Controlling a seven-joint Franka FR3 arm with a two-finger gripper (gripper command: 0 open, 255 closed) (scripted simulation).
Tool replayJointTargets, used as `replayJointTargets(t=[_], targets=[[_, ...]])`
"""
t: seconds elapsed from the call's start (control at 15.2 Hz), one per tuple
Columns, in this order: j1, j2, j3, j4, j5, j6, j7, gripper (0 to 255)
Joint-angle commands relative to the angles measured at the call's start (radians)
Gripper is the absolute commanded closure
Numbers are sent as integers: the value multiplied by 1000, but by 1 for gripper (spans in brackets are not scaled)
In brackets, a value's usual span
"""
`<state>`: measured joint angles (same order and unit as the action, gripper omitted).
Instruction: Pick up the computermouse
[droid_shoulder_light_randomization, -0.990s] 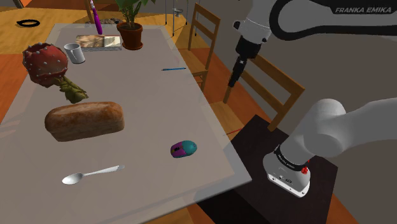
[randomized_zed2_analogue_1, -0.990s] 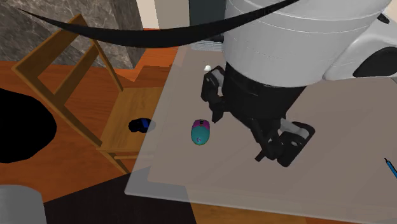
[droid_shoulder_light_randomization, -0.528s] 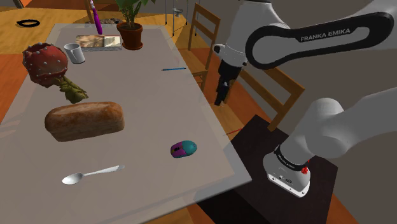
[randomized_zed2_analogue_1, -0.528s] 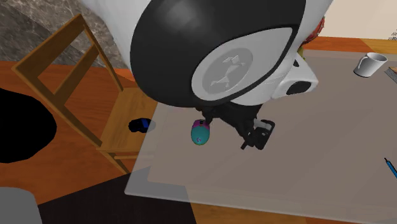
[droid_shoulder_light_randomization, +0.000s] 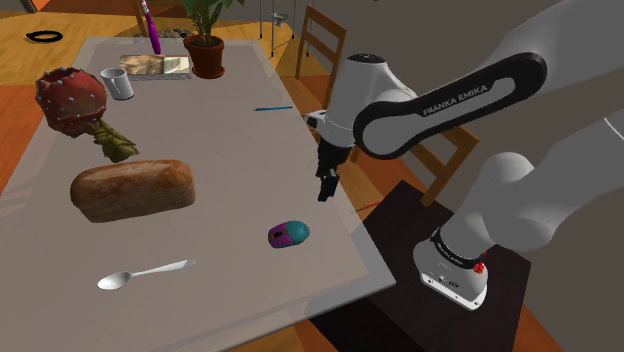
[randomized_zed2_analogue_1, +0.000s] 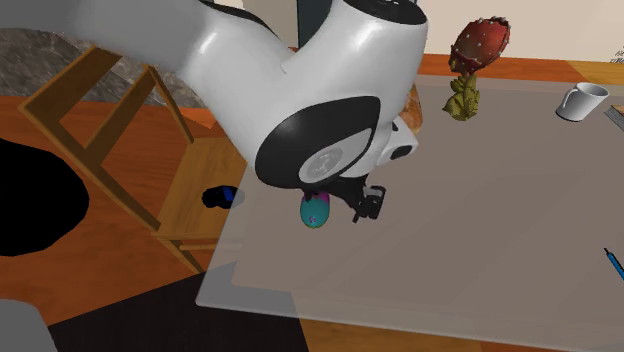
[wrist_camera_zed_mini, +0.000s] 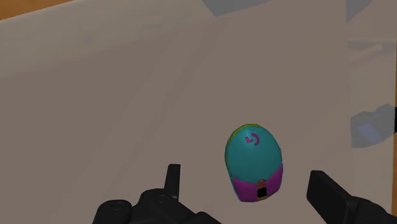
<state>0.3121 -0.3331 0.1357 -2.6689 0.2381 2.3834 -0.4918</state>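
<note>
The computer mouse (droid_shoulder_light_randomization: 288, 234) is teal with a magenta end and lies flat on the grey table (droid_shoulder_light_randomization: 230, 160) near its front right corner in the shoulder view. My black gripper (droid_shoulder_light_randomization: 325, 188) hangs in the air above the table edge, up and to the right of the mouse there. In the second exterior view the gripper (randomized_zed2_analogue_1: 365, 205) sits just right of the mouse (randomized_zed2_analogue_1: 315, 209). The wrist view has the mouse (wrist_camera_zed_mini: 253, 162) framed between my two fingertips (wrist_camera_zed_mini: 173, 178), which stand wide apart over it and touch nothing. The gripper (wrist_camera_zed_mini: 250, 188) is open.
On the table are a bread loaf (droid_shoulder_light_randomization: 132, 189), a spoon (droid_shoulder_light_randomization: 140, 273), a red spiky fruit (droid_shoulder_light_randomization: 72, 98), a white mug (droid_shoulder_light_randomization: 117, 83), a potted plant (droid_shoulder_light_randomization: 207, 50) and a blue pen (droid_shoulder_light_randomization: 272, 108). Wooden chairs (droid_shoulder_light_randomization: 440, 150) stand beside the table edge; a small dark object (randomized_zed2_analogue_1: 219, 197) lies on one seat.
The arm has swung down and toward the shoulder view's left, bringing the gripper from high beside the chairs to just above the table edge near the mouse. The mouse has not moved.
</note>
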Motion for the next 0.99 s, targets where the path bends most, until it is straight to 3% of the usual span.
replayJointTargets(t=[0.0, 0.46, 0.92], targets=[[24, 72, 11, 4, 15, 67, -37, 0], [102, 318, 66, 35, 62, 274, -151, 0], [104, 427, 71, 34, 82, 383, -178, 0]])
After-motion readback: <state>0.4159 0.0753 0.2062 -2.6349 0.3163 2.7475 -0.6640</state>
